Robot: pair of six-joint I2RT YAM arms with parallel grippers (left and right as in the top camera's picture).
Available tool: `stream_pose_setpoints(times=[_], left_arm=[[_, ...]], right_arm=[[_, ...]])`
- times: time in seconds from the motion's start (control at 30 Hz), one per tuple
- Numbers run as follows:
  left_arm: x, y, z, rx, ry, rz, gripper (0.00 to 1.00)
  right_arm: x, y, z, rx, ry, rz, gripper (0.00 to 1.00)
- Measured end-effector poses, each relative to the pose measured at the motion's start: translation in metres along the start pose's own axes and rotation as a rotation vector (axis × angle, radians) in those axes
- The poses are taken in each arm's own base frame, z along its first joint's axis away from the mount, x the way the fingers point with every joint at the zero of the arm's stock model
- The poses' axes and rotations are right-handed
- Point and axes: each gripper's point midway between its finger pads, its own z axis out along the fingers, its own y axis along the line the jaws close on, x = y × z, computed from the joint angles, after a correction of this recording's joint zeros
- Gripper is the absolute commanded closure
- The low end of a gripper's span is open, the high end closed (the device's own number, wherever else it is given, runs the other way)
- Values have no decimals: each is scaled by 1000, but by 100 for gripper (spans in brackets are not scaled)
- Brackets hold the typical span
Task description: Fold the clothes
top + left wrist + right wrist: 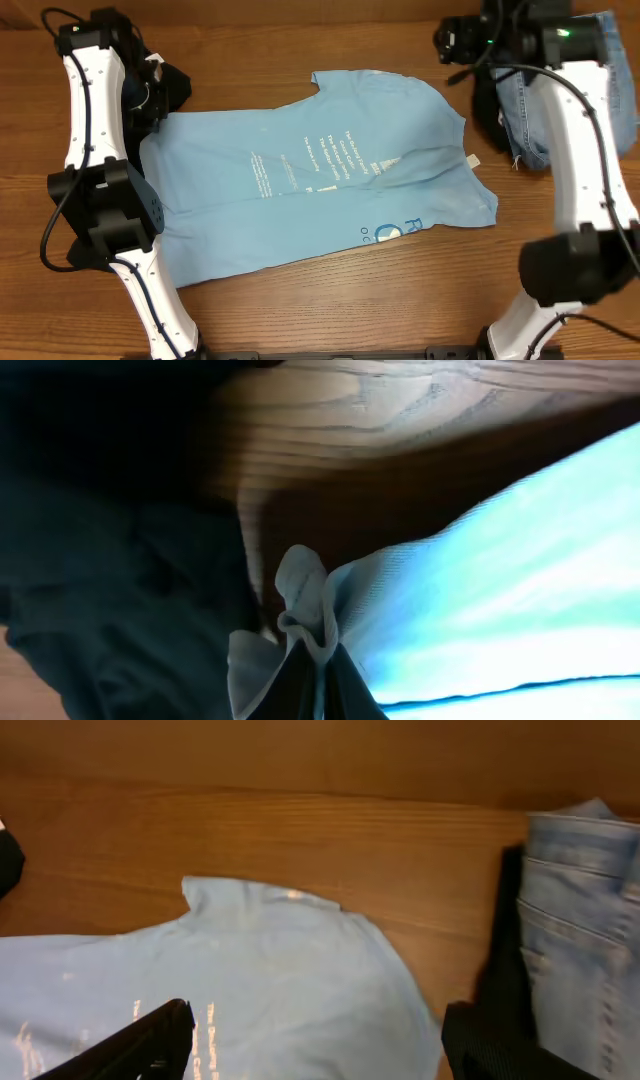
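The light-blue T-shirt [300,190] lies spread on the wooden table, white text lines near its middle and part of large lettering near its front right edge. My left gripper [165,88] is at the shirt's far left corner. In the left wrist view its fingers [320,675] are shut on a bunched fold of the shirt [520,600]. My right gripper [485,100] hangs above the shirt's far right side. In the right wrist view its fingers [320,1045] are wide open and empty over the shirt [280,980].
Blue denim shorts [535,100] lie at the far right corner, just right of my right gripper, and show in the right wrist view [580,920]. A dark mass [100,590] fills the left of the left wrist view. Bare wood [400,300] lies in front of the shirt.
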Motion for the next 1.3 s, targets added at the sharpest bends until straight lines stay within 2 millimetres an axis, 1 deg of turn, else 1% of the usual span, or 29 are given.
stream_pose_setpoints(times=[0.03, 0.07, 0.1, 0.13, 0.17, 0.23, 0.27, 0.3, 0.33, 0.4, 0.43, 0.53, 0.57, 0.6, 0.63, 0.87, 1.07, 1.13, 1.17, 1.2, 1.23, 1.3], left_arm=[[0, 0, 0, -2, 0, -11, 96], [1, 2, 0, -11, 4, -32, 96], [1, 2, 0, -13, 4, -41, 96], [1, 2, -1, -13, 4, -46, 96], [1, 2, -1, -13, 3, -50, 96], [1, -1, -1, -13, 3, -50, 96], [-1, -2, -1, -16, -1, -49, 96], [-1, -4, -1, -16, -4, -49, 96], [-3, -8, -1, -17, -9, -43, 96], [-5, -14, -1, -17, -17, -29, 96], [-6, -17, -1, -17, -17, -23, 96], [-6, -23, -1, -17, -18, -11, 96], [-6, -24, -1, -17, -18, -9, 96], [-6, -23, -1, -17, -18, -9, 96], [-6, -23, -1, -20, -18, -9, 96], [-6, -22, -1, -24, -17, -9, 96], [-7, -22, -1, -24, -20, -9, 96], [-8, -22, -1, -25, -25, -10, 96], [-8, -22, -1, -25, -25, -10, 96], [-8, -22, -1, -25, -25, -10, 96], [-8, -22, -1, -25, -25, -10, 96], [-8, -22, -1, -25, -27, -10, 96]], right_arm=[[4, 2, 20, -7, 20, -4, 16], [7, 2, 34, -11, 34, -5, 16], [2, 2, 47, -14, 15, -12, 16], [1, 2, 55, -19, 7, -15, 16], [2, 3, 70, -28, 7, -11, 16], [6, 6, 86, -47, 19, -7, 16], [12, 10, 100, -67, 36, -5, 16], [16, 13, 108, -77, 49, -5, 16], [22, 17, 119, -90, 65, -7, 12], [33, 24, 138, -107, 95, -17, 10], [42, 27, 152, -118, 117, -32, 8], [66, 33, 180, -137, 173, -79, 7], [77, 34, 195, -144, 195, -110, 7], [82, 33, 202, -145, 202, -127, 14], [83, 32, 206, -143, 201, -137, 18], [79, 25, 231, -123, 143, -197, 28], [99, 20, 255, -121, 171, -199, 43], [99, 18, 258, -116, 167, -201, 57], [99, 18, 258, -116, 165, -201, 73], [98, 18, 258, -117, 164, -204, 86], [99, 18, 259, -115, 164, -201, 94], [99, 16, 259, -101, 165, -192, 96]])
